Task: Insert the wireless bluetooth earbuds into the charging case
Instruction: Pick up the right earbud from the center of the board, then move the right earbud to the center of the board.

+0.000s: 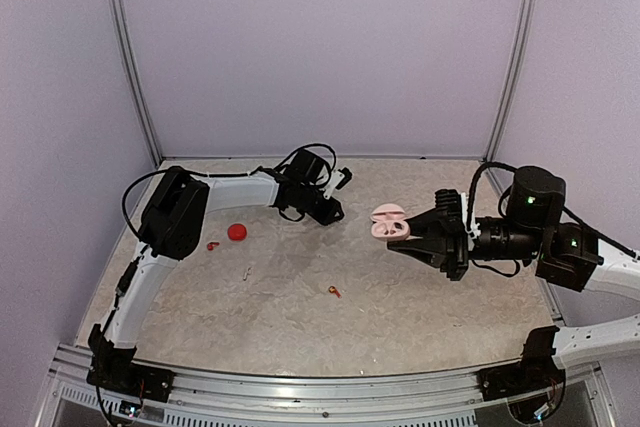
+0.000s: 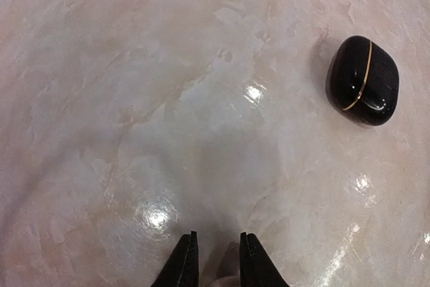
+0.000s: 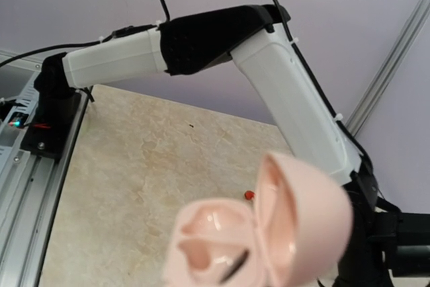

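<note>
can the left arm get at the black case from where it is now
Probably yes: the black case lies on the table just ahead and to the right of the left gripper, with nothing between them.

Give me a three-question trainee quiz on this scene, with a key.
1. True or false: the pink charging case held by the right gripper has its lid open.
2. In the left wrist view, the black case is: A) lying open, B) lying closed on the table, C) held between the fingers.
3. Fill in: in the top view, the round case lying beside the left arm is ___ in colour.

Key: 1 true; 2 B; 3 red.
</note>
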Robot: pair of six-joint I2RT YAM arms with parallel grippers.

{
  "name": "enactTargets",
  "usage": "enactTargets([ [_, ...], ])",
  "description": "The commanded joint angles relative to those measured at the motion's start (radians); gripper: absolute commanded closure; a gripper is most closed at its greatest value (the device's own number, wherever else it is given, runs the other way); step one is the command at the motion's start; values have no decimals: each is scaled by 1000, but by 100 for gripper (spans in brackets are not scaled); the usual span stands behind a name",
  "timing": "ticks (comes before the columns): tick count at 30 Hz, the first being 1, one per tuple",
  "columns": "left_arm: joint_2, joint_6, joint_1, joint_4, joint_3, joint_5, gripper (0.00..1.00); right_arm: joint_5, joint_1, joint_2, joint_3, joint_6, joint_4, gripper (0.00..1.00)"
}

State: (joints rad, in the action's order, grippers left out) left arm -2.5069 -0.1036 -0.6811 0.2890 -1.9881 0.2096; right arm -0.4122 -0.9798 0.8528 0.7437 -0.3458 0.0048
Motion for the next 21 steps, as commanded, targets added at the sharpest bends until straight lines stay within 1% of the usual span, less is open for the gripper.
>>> enactTargets([
  [1, 89, 4, -5, 37, 134, 15, 79, 7, -11, -10, -9, 19, 27, 100],
  [9, 268, 15, -18, 63, 378, -11, 85, -3, -11, -21, -17, 35, 44, 100],
  [12, 343, 40, -27, 62, 493, -16, 86, -1, -11, -30, -23, 41, 49, 100],
  [17, 471, 78, -52, 70, 727, -31, 87, 4, -11, -50, -34, 49, 50, 100],
  [21, 589, 99, -81, 90, 862, -37, 88, 5, -11, -54, -41, 52, 53, 100],
])
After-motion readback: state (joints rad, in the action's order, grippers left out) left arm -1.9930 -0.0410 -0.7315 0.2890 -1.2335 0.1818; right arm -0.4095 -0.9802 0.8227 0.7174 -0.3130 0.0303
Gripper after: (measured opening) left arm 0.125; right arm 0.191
